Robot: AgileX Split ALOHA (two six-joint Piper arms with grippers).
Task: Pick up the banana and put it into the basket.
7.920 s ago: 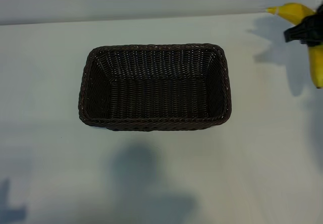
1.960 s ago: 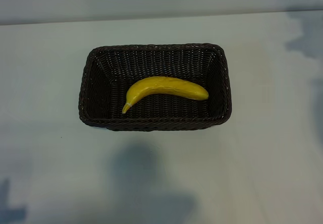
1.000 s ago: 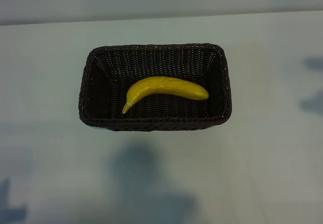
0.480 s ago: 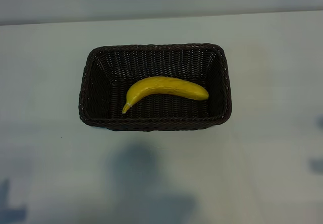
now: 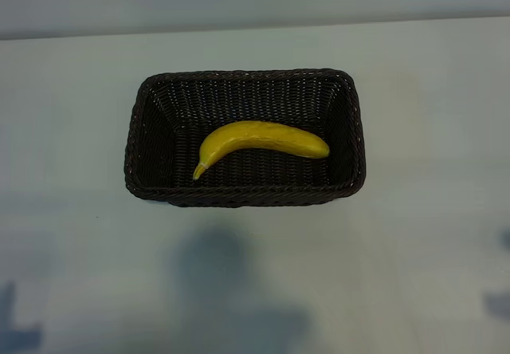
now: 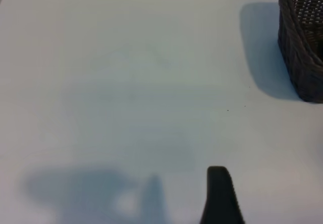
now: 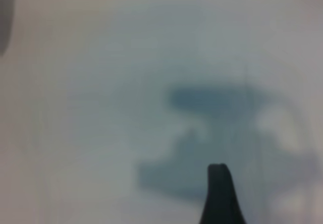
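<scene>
Dark fingertip of the left gripper hangs over bare white table, holding nothing; the right gripper likewise over its own shadow, empty, jaws apart on both. Farther off, the dark-brown woven wicker basket holds the curved bright-yellow banana, lying on its floor. Task looks complete. Compared with eight seconds back, the banana has left the right gripper and the right arm has cleared the exterior view.
</scene>
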